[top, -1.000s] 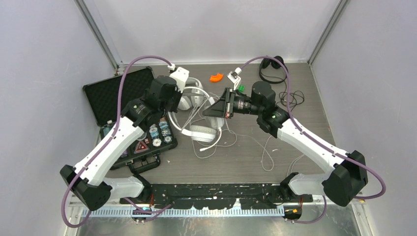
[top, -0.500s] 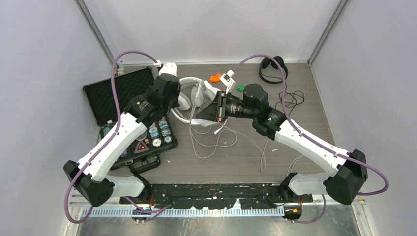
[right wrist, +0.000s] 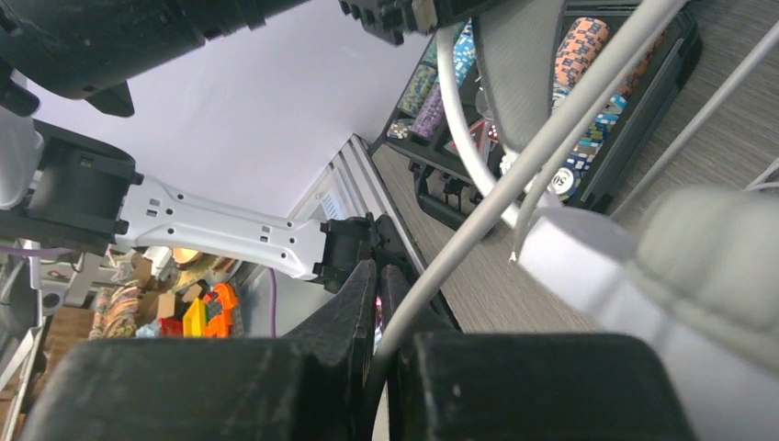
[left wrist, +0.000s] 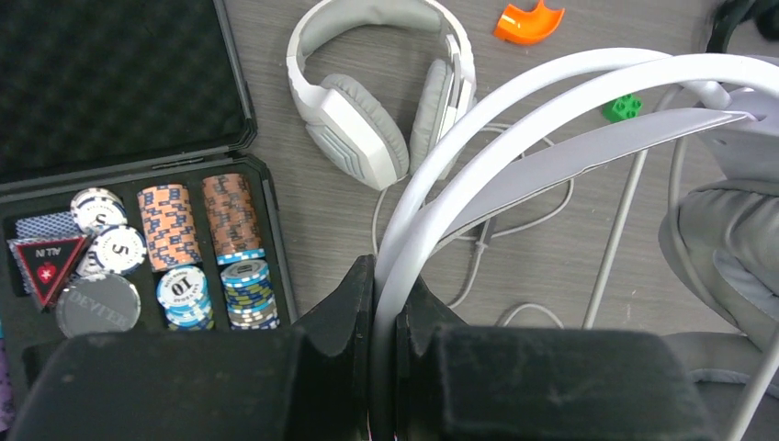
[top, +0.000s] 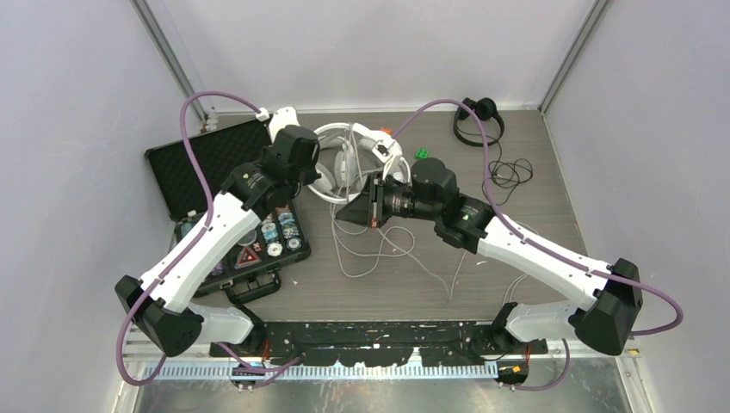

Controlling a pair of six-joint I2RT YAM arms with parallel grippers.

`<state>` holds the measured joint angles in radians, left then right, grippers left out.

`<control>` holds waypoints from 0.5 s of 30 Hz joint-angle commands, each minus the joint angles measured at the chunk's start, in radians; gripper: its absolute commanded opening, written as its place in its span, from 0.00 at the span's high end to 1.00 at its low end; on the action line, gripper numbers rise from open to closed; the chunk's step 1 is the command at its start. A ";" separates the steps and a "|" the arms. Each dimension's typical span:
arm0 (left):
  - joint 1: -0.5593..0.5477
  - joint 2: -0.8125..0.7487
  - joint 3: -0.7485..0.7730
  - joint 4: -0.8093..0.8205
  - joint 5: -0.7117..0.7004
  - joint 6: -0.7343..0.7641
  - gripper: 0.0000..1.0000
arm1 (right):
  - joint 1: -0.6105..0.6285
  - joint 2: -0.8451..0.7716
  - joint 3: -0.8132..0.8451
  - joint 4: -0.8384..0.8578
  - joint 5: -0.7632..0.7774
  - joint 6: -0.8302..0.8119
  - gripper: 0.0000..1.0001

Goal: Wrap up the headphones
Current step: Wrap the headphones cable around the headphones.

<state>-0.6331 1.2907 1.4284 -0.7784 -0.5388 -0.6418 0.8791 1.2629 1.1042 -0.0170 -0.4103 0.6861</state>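
Observation:
My left gripper [top: 303, 172] is shut on the white headband [left wrist: 551, 101] of a pale grey over-ear headset [top: 372, 142] and holds it above the table. My right gripper [top: 343, 213] is shut on that headset's white cable [right wrist: 514, 193], which hangs in loose loops [top: 379, 249] to the table. Its grey ear cup [right wrist: 698, 266] fills the lower right of the right wrist view. A second white headset [left wrist: 367, 119] lies on the table under the left arm. The thin black headset [top: 478, 116] lies at the back right with its black cable [top: 508, 172].
An open black case [top: 198, 163] with poker chips [left wrist: 174, 239] stands on the left, close under the left arm. An orange piece [left wrist: 526, 20] and a green block [top: 421, 154] lie near the back. Walls close the table on three sides.
The right gripper has moved slightly left and toward the front with the headset's cable. The headset has turned and now hides part of the orange piece from above. The cable loops have dragged left.

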 commanded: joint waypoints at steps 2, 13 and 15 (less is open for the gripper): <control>0.004 0.007 0.088 0.045 -0.079 -0.178 1.00 | 0.042 -0.026 0.053 -0.017 0.057 -0.076 0.89; 0.004 -0.018 0.128 0.026 -0.074 -0.234 1.00 | 0.067 -0.099 -0.111 0.050 0.174 -0.327 0.87; 0.004 -0.024 0.130 0.025 -0.067 -0.252 1.00 | 0.069 -0.102 -0.142 0.075 0.179 -0.348 0.87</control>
<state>-0.6327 1.3113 1.4914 -0.8284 -0.5842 -0.7918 0.9409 1.1988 1.0065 -0.0467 -0.2916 0.4393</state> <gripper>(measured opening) 0.086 0.127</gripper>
